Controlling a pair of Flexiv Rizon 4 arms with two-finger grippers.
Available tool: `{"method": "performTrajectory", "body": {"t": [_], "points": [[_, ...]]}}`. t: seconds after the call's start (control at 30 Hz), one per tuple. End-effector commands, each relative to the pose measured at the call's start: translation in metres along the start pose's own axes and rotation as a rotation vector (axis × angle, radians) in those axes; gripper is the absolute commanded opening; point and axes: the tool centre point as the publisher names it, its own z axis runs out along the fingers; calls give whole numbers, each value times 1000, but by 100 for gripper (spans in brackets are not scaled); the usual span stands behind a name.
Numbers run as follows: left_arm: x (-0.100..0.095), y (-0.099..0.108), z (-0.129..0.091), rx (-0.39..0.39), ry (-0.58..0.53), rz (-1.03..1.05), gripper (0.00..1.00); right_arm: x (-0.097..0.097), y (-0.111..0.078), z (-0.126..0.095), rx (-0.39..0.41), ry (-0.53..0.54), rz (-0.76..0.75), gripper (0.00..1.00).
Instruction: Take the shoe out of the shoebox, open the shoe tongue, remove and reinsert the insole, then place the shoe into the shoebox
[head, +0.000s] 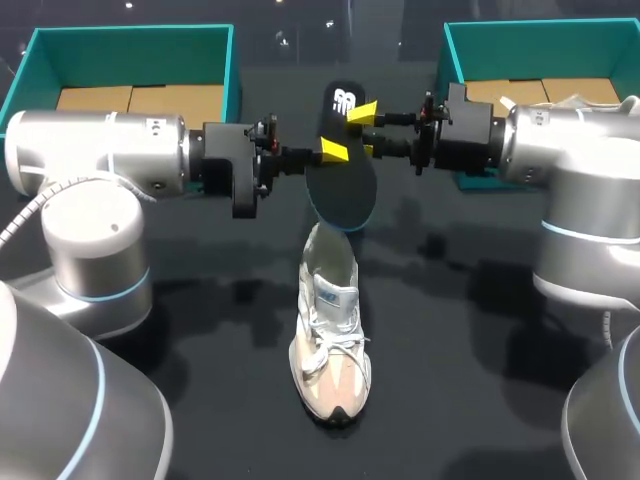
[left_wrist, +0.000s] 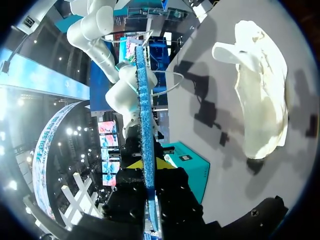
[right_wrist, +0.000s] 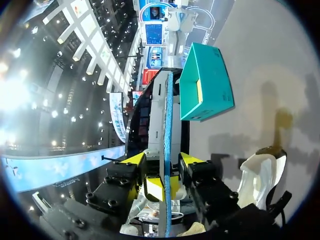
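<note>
**Insole** (head: 341, 185): held in the air over the table (head: 200, 350), between both grippers, broad dark face turned toward the head camera. Edge-on in both wrist views, with a blue rim.

**Left gripper** (head: 335, 150): enters from the left, closed on the insole at its side edge. One yellow tip lies on the near face. The other is hidden behind the insole in the head view. In the left wrist view, dark fingers sit tight against the insole from both sides.

**Right gripper** (head: 365, 130): enters from the right, level with the left gripper. Fingers parted, one on each side of the insole. In the right wrist view a gap shows on each side, so likely no grip.

**Shoe** (head: 330, 340): pale, upright on its sole on the table, toe toward the robot, laces loose. Below the insole and outside both boxes. Clear of the insole in the left wrist view.

**Left box** (head: 130, 45): teal, open, at the far left of the table, behind the left arm.

**Right box** (head: 540, 35): teal, open, at the far right, behind the right arm.
</note>
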Motion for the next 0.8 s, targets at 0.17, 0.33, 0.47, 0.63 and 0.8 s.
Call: {"method": "performTrajectory", "body": {"t": [0.17,0.33,0.47,0.63,0.8], "points": [[-6,-2,-41,-1,24,-75,0,6,-19,-35,7,35,-40,100],[-8,-3,-55,19,58,-191,0,7,-25,-49,6,30,-61,100],[-7,-2,-63,34,104,-356,0,8,-29,-58,4,25,-80,100],[-4,-5,-67,83,160,-626,0,9,-30,-59,2,26,-85,100],[-7,-15,-66,145,156,-737,0,9,-30,-59,2,26,-85,100]]}}
